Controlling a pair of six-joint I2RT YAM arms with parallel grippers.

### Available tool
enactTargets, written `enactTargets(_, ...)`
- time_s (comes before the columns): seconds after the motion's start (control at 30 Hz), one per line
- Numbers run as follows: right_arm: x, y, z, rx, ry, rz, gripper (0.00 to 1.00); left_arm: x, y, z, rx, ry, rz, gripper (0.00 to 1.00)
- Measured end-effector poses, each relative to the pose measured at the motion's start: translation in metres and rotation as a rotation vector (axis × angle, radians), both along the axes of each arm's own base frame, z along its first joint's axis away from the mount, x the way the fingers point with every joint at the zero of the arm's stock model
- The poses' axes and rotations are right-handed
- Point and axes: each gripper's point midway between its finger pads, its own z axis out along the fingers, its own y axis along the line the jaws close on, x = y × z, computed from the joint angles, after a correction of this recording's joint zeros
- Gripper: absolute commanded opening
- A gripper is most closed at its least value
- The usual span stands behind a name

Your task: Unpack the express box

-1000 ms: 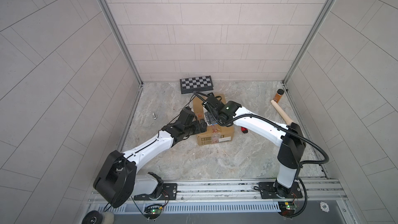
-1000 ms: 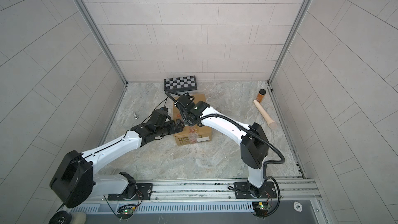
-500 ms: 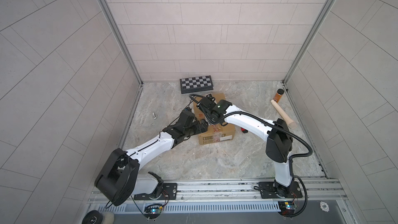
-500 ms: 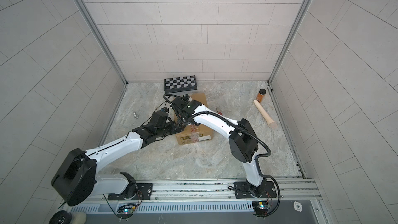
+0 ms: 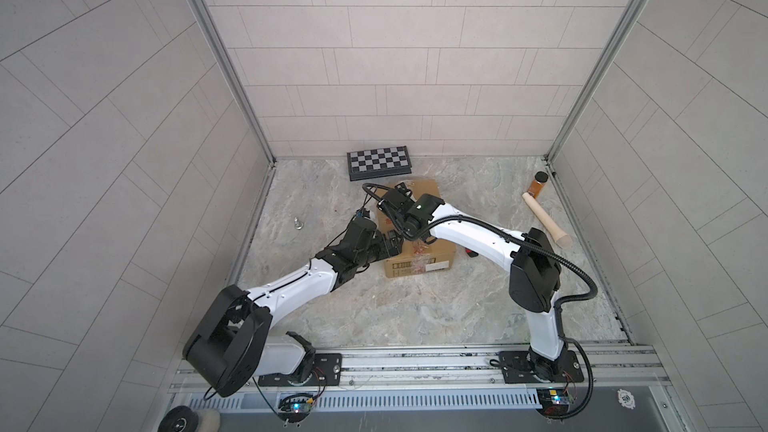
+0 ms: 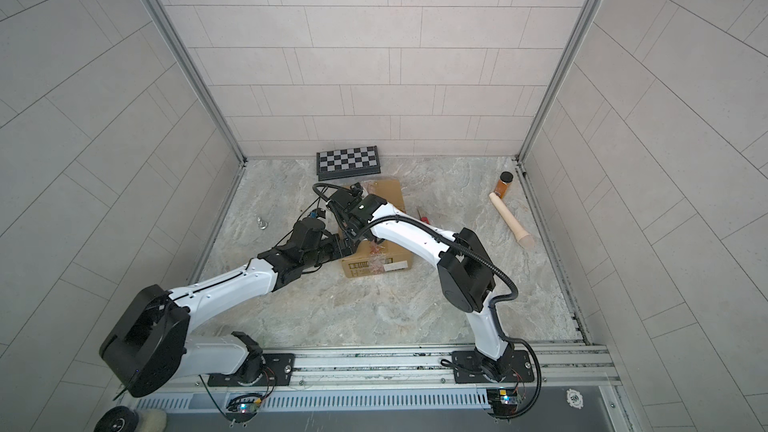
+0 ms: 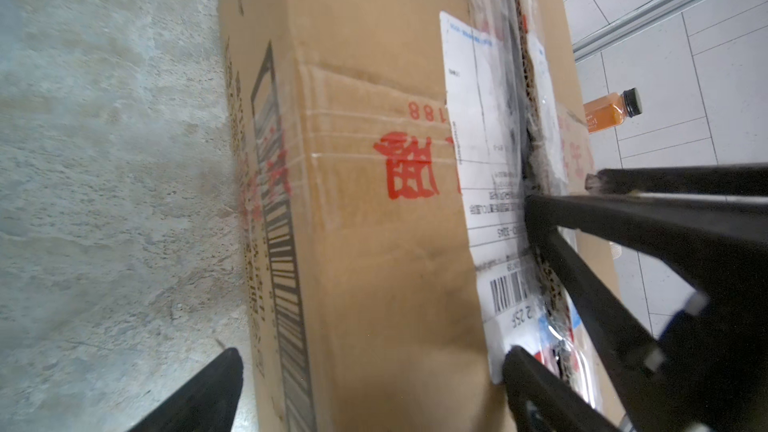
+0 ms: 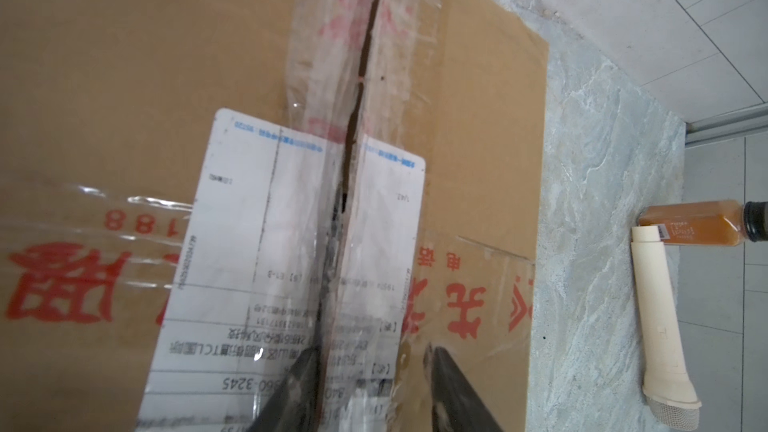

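The express box [image 5: 432, 261], a brown carton with red characters and a white label, lies mid-floor in both top views [image 6: 388, 261]. Its taped top seam [image 8: 361, 89] is slit open. My right gripper [image 8: 372, 361] reaches down onto the top. One fingertip [image 8: 305, 367] sits in the seam and the other lies on the flap beside it, with a gap between them. My left gripper [image 7: 370, 371] stands wide open astride the box's left edge [image 7: 299, 201]. One of its fingers [image 7: 208, 388] is at the floor side and one over the label.
A checkered board case [image 5: 380, 162] lies by the back wall. An amber bottle [image 5: 539, 184] and a cream cone-ended handle [image 5: 546, 220] lie at the right wall. A small metal piece [image 5: 298, 223] sits at the left. A red item [image 6: 423, 214] lies to the right of the box.
My right gripper's jaws have narrowed over the seam, and the right arm's elbow has swung leftward. The left arm and the box have hardly moved.
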Motion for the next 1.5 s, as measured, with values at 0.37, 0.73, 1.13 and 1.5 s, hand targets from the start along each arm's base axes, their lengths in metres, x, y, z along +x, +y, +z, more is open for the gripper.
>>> enactTargets(0.37, -0.003, -0.017, 0.011, 0.027, 0.058, 0.008, 0.34, 0.004, -0.004, 0.0, -0.022, -0.004, 0.012, 0.99)
enactTargets(0.73, -0.006, -0.082, 0.069, 0.08, -0.023, -0.107, 0.73, 0.005, -0.004, 0.011, -0.039, -0.025, 0.016, 1.0)
enactTargets(1.13, -0.005, -0.129, 0.02, 0.595, -0.006, -0.252, 0.82, 0.005, 0.029, 0.072, 0.067, -0.103, -0.012, 1.0)
enactTargets(1.5, 0.046, -0.035, 0.001, 0.897, 0.137, -0.056, 0.77, 0.034, 0.034, 0.048, 0.041, -0.045, -0.065, 1.0)
